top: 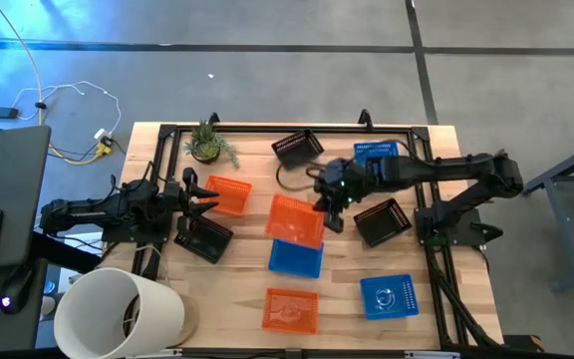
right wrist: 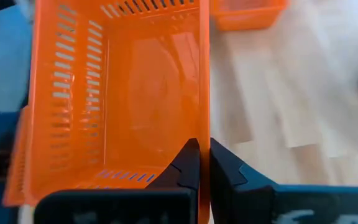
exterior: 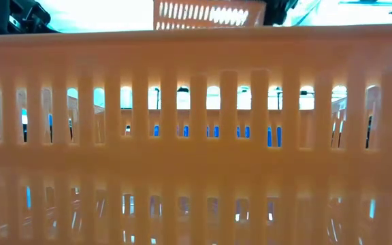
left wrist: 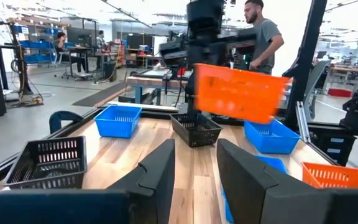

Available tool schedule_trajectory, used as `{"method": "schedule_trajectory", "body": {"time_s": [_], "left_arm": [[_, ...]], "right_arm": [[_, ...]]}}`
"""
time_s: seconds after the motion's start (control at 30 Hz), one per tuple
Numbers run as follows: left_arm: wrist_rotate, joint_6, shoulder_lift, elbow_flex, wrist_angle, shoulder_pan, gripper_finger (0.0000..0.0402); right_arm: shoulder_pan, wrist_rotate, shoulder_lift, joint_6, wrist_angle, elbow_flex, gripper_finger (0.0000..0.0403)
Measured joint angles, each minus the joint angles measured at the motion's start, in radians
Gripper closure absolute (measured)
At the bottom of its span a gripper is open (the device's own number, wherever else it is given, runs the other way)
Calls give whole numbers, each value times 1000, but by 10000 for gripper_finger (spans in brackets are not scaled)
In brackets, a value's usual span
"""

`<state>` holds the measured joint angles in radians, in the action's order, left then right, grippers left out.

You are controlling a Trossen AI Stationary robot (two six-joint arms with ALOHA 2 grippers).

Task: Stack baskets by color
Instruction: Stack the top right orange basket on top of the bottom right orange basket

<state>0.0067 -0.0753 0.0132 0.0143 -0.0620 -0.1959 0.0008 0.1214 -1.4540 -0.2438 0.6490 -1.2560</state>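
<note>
My right gripper (top: 325, 205) is shut on an orange basket (top: 295, 219) and holds it in the air over the table's middle, just beyond a blue basket (top: 295, 258). In the left wrist view this orange basket (left wrist: 241, 93) hangs tilted below the right arm. My left gripper (top: 210, 195) stands open at the table's left with nothing between its fingers, pointing at a second orange basket (top: 229, 194). A third orange basket (top: 290, 309) rests on its bottom near the front edge; its wall (exterior: 196, 136) fills the low view. My right gripper pinches one side wall (right wrist: 205, 127) of the orange basket, one finger (right wrist: 188, 165) inside the basket and the other outside. The fingers come slanting down from the table's right side. The basket is lifted clear of the table, open side up, and tilted.
Black baskets (top: 203, 239) stand at the far middle (top: 297, 147), right of centre (top: 382, 220) and near the left arm. Blue baskets stand at far right (top: 377, 152) and near right (top: 387, 296). A potted plant (top: 207, 146) and a white bucket (top: 118, 314) are at the left. A person (left wrist: 263, 37) stands beyond the table.
</note>
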Motion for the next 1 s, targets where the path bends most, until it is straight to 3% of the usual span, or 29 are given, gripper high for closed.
{"method": "schedule_trajectory", "body": {"time_s": [0.37,1.0], "left_arm": [[0,0,0,0,22,0,294],[0,0,0,0,39,0,294]], "right_arm": [[204,-15,-33,-82,-7,2,403],[344,-4,-209,-328,-185,2,403]]}}
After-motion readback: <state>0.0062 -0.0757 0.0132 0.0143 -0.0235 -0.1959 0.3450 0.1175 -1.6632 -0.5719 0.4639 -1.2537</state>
